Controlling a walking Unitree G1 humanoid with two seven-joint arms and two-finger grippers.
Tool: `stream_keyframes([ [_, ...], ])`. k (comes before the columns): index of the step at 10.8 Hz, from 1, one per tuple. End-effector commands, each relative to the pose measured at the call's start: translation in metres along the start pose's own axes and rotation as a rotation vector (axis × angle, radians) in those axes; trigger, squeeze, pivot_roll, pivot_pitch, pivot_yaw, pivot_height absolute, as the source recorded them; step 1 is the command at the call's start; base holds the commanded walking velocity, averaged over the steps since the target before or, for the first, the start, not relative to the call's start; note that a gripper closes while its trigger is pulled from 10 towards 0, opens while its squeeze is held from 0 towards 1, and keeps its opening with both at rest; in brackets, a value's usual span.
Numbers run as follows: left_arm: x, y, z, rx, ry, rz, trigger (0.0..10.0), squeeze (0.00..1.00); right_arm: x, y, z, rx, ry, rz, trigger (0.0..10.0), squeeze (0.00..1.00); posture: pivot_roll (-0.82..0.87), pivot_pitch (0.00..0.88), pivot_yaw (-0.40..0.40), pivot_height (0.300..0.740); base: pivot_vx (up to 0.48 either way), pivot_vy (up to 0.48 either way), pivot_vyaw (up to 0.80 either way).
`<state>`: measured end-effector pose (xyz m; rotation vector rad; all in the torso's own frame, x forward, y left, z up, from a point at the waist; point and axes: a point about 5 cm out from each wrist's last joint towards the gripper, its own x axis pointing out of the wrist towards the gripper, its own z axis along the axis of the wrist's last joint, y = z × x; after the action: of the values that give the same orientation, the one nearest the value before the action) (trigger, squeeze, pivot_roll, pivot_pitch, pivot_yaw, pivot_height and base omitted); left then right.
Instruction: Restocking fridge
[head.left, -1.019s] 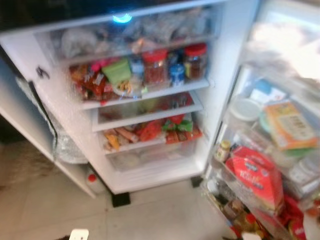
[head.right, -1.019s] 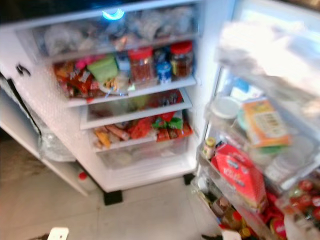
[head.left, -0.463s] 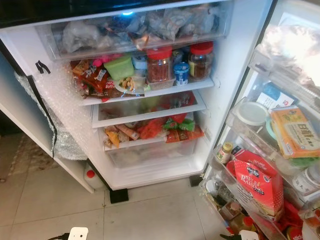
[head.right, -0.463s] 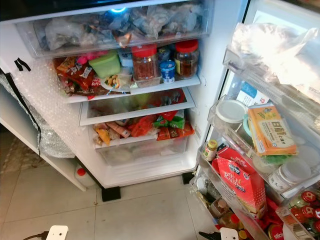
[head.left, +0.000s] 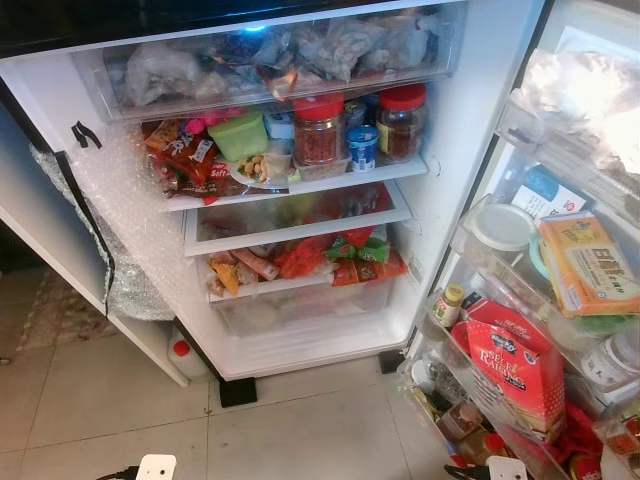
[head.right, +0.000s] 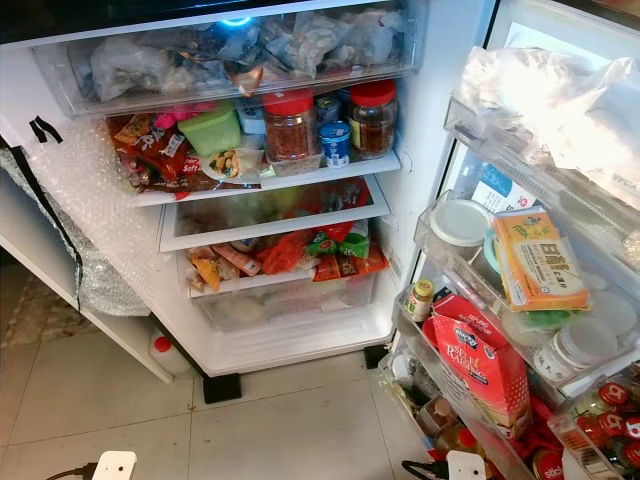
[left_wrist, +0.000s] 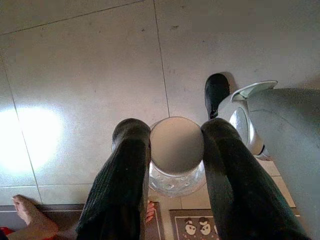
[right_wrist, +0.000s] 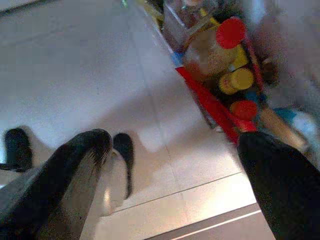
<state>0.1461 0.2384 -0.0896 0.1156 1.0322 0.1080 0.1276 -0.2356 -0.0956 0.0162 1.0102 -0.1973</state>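
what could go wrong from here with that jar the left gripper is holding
The clear glass jar with a pale lid is pinched only at its sides by the left gripper, over hard floor tiles, so a slip could break it. The upper shelf is already crowded with food, including two red-lidded jars, so placing it there could topple them.

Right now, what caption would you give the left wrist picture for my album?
Left gripper shut on a clear jar with a pale lid, held above the tiled floor, a person's bare foot nearby.
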Motion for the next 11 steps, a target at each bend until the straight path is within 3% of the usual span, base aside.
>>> stream_keyframes([
  [1,-0.0017,0.0042,-0.0071,-0.001,0.016,0.012,10.0,0.00,-0.0013,-0.0025,-0.0039,-0.029,0.004,-0.024,10.0,0.00,-0.02,0.089,0.069,0.740,0.000,0.000,0.00],
  [5,-0.0019,0.0057,-0.0068,-0.003,0.012,0.008,10.0,0.00,-0.0018,-0.0059,-0.0021,-0.096,-0.021,-0.118,10.0,0.00,-0.01,0.096,0.076,0.740,0.000,0.000,0.00],
  [11,-0.0020,0.0063,-0.0069,0.003,0.013,0.006,10.0,0.00,-0.0017,-0.0052,-0.0028,-0.130,-0.011,-0.129,10.0,0.00,-0.01,0.096,0.077,0.740,0.000,0.000,0.00],
])
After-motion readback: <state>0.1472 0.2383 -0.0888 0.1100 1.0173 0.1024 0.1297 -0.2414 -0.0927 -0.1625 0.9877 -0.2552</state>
